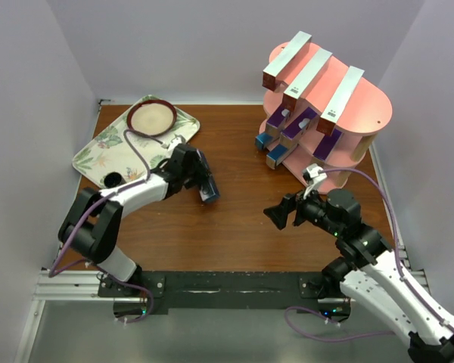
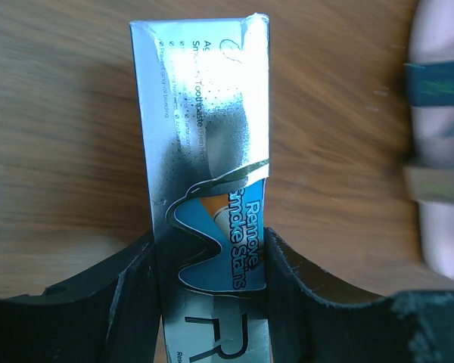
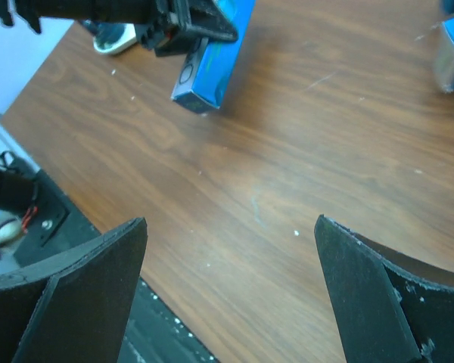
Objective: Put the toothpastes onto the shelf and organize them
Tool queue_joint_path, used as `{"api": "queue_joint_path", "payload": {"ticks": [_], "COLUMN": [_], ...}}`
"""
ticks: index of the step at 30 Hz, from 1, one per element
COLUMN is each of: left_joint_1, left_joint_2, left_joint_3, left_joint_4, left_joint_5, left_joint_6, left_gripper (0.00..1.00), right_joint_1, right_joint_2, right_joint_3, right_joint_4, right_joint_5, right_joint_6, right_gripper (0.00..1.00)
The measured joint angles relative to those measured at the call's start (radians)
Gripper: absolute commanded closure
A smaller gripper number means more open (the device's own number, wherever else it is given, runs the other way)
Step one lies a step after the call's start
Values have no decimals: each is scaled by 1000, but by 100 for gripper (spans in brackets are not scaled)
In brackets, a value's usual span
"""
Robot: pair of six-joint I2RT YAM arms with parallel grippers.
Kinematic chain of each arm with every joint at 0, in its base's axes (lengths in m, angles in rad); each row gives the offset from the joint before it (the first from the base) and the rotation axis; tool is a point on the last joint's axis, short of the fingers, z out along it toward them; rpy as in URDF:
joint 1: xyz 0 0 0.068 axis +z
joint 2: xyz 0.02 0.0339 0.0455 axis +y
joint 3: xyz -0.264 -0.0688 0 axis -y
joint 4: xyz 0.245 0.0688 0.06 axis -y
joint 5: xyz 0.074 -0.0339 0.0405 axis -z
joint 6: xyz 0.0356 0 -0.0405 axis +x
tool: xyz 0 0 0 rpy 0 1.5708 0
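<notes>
So, one silver-and-blue toothpaste box (image 2: 204,151) sits pinched between the left claw's (image 2: 212,249) fingers, down by the wooden worktop (image 1: 234,234) just beside the floral tray (image 1: 98,155); the other toothpastes (image 1: 309,73) lie across the pink shelf (image 1: 367,113) at the far right; the right claw (image 3: 231,227) hangs wide open, gripping nothing, near the shelf's foot.

You can read "Remove Smoke Stains" on the blue wave panel of the silver toothpaste box (image 2: 204,136). Its small print includes "Toothpaste", a large "R" sits near its lower end, and the other lines are too blurred to read.
</notes>
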Motion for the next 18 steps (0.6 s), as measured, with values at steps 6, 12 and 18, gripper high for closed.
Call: {"api": "queue_joint_path", "payload": {"ticks": [6,12,18], "left_joint_1": [0,-15,-53], "left_joint_2": [-154,-190,-207], "left_joint_3": [-197,-297,-352], "left_joint_4": [217,339,472], "left_joint_5": [148,238,306], "left_joint_6": [-60,-113,-170], "left_gripper": [53,53,53], "right_joint_1": [100,433,552], "right_joint_2": [116,270,413], "right_joint_3": [12,43,37], "right_joint_4": [52,136,325], "right_joint_5": [-1,227,438], "right_joint_6": [14,10,74], "right_gripper": [4,4,5]}}
